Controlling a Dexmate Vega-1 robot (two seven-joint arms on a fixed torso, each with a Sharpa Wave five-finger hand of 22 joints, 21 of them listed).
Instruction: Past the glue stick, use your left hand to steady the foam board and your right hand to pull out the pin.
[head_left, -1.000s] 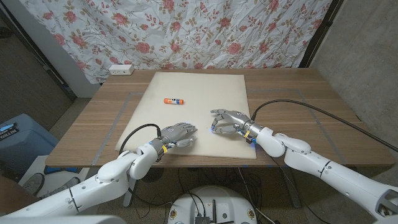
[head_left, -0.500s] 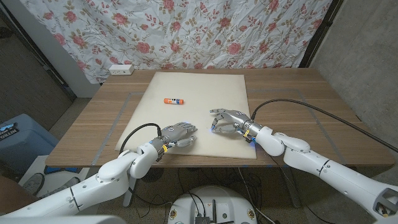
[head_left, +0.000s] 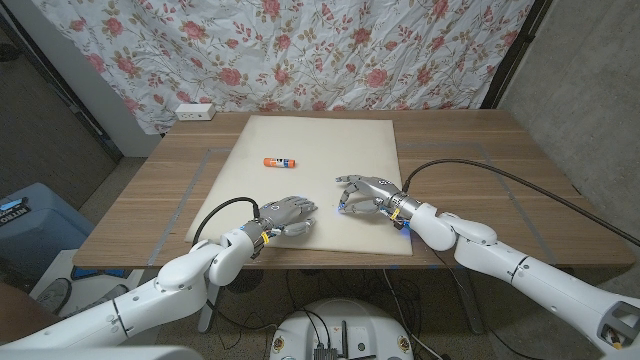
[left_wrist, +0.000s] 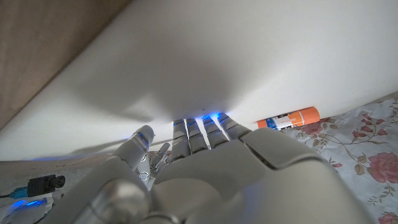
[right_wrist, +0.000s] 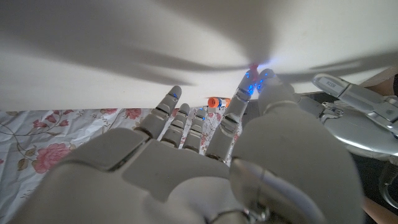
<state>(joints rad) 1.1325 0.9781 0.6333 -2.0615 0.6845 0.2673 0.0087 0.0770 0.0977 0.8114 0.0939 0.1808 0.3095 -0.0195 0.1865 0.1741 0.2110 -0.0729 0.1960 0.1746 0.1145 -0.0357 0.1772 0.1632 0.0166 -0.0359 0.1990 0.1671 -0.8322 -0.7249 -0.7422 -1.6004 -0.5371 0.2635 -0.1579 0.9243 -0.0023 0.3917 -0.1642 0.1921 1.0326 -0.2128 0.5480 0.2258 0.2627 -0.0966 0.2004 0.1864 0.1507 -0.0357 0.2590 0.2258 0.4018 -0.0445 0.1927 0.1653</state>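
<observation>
Floral curtain (head_left: 330, 50) is hanging behind a wooden table (head_left: 470, 160), where a large white foam board (head_left: 310, 150) is lying across the middle. On the board's near edge, at about seven o'clock, the left hand (head_left: 285, 213) is pressing down, its fingers lying close together and extended. At about five o'clock, the right hand (head_left: 368, 193) is arching over the board, thumb and a fingertip closing together on a small pin (right_wrist: 253, 66), the other fingers spreading loosely. An orange glue stick (head_left: 280, 161) is lying farther out, toward eleven o'clock, well apart from both hands.
</observation>
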